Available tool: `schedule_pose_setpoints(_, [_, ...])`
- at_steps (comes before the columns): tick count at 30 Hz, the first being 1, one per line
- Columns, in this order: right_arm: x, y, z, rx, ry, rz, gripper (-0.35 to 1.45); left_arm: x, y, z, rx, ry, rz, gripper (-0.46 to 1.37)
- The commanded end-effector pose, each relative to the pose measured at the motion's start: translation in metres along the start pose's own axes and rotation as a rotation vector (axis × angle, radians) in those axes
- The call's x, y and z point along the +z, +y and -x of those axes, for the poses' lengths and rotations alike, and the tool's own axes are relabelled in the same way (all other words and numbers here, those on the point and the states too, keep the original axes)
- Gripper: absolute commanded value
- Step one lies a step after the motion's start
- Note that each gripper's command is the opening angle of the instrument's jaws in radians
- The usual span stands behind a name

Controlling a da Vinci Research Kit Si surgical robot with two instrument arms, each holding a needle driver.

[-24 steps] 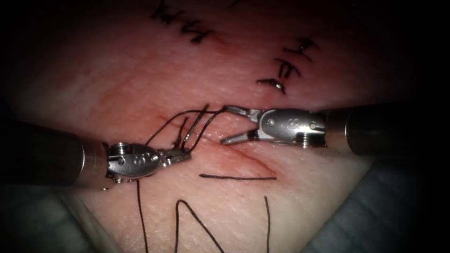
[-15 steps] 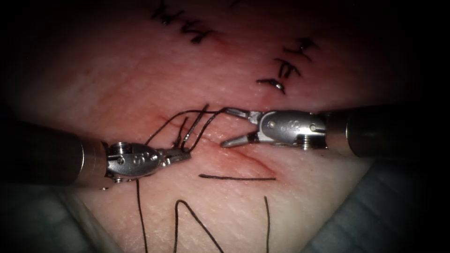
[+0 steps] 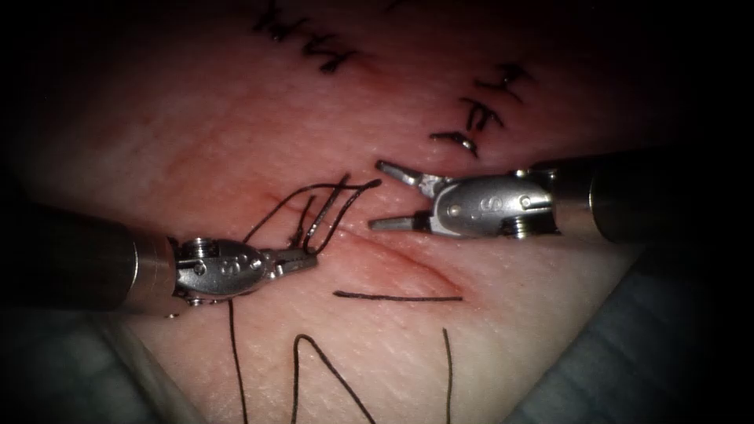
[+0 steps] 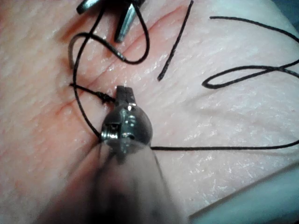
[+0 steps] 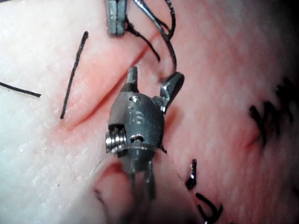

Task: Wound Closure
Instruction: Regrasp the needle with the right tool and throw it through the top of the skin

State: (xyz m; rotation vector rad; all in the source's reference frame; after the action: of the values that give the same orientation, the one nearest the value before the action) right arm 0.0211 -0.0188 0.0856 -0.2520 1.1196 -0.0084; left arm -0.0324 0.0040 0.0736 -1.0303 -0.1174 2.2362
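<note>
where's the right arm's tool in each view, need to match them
Endoscope view: right tool, jaws open and empty, right of the thread loops.
Left wrist view: right tool beyond the left tool, which grips those loops.
Right wrist view: right tool, close up.
Shared landmark: loose thread piece beside the cut.

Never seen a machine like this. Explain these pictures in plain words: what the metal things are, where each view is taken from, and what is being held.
This is a surgical practice robot with two thin arms, each ending in a small two-jawed hand. The wide picture looks down on pork belly, the tissue, with a cut being sewn. The two close pictures are taken from near each arm's wrist. The left hand is shut on the dark thread that loops at the cut's left end. The right hand is open and holds nothing. A grey sliver among the loops may be the needle; whether it is in the tissue, I cannot tell. A loose thread piece lies below the cut.
</note>
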Motion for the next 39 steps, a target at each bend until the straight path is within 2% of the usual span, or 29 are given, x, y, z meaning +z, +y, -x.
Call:
schedule_pose_setpoints(1, [0.0001,0.0001,-0.0002,-0.020,0.004,0.010,1.10,0.0000,0.0000,0.0000,-0.001,-0.001,0.010,-0.35])
schedule_pose_setpoints(10, [0.0010,-0.0003,-0.0016,-0.184,0.013,0.113,1.12,0.0000,0.0000,0.0000,-0.001,-0.001,0.011,-0.35])
schedule_pose_setpoints(18, [0.0022,-0.0009,-0.0030,-0.276,0.003,0.139,1.07,0.0000,-0.0002,-0.0001,-0.001,-0.001,0.012,-0.35])
schedule_pose_setpoints(28, [0.0024,-0.0009,-0.0032,-0.322,0.002,0.168,0.89,-0.0001,-0.0002,0.0000,-0.001,-0.001,0.012,-0.35])
schedule_pose_setpoints(39, [0.0033,-0.0009,-0.0033,-0.339,0.013,0.191,0.83,-0.0002,-0.0001,0.0001,0.000,-0.001,0.012,-0.35])
